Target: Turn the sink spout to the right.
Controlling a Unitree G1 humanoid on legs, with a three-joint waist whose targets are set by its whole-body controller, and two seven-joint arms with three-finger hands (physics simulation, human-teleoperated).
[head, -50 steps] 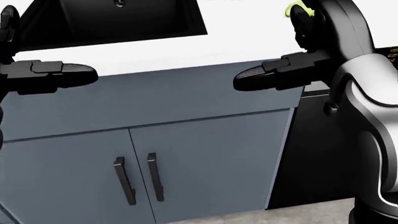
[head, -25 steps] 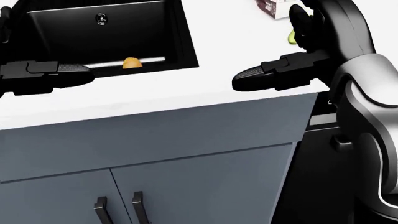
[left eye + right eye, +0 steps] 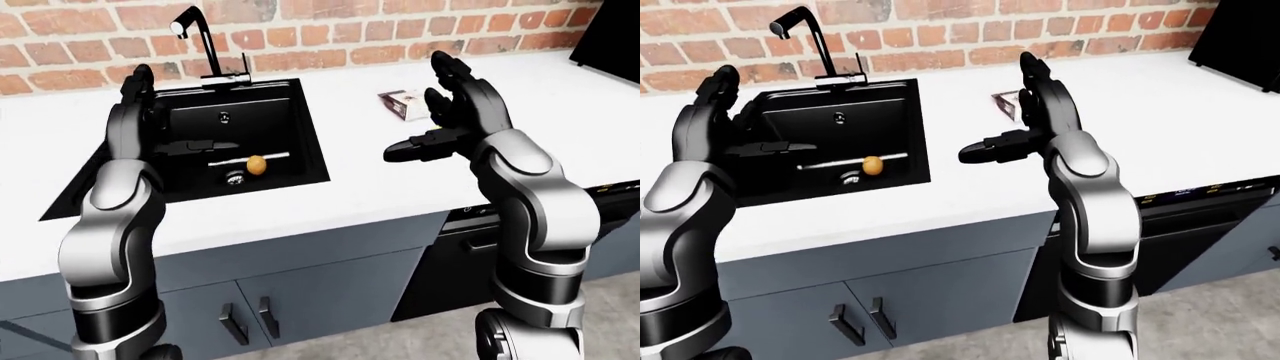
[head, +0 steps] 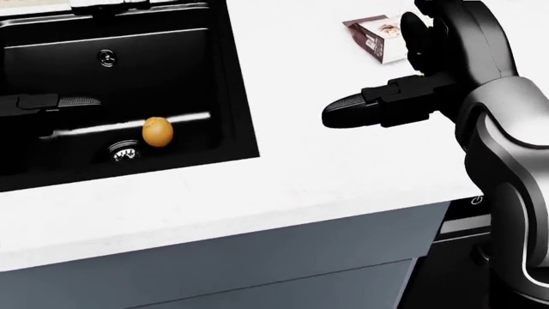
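Note:
The black sink spout (image 3: 196, 36) stands at the top of the black sink (image 3: 312, 150), by the brick wall, with its tip pointing to the view's left. A lever sits at its base (image 3: 228, 76). My left hand (image 3: 168, 118) is open, fingers up, over the sink's left part, below the spout and apart from it. My right hand (image 3: 420, 112) is open over the white counter, to the right of the sink. Neither hand holds anything.
A small round orange thing (image 4: 157, 131) lies in the sink by the drain (image 4: 123, 151). A small carton (image 4: 373, 35) lies on the counter (image 4: 326, 187) behind my right hand. Grey cabinet doors (image 3: 300, 300) and a dark dishwasher (image 3: 470, 247) are below. A black appliance (image 3: 612, 30) is top right.
The head view has swung up: the cabinet doors slid out at the bottom, the sink and counter moved down into view. Both hands keep about the same place in the picture.

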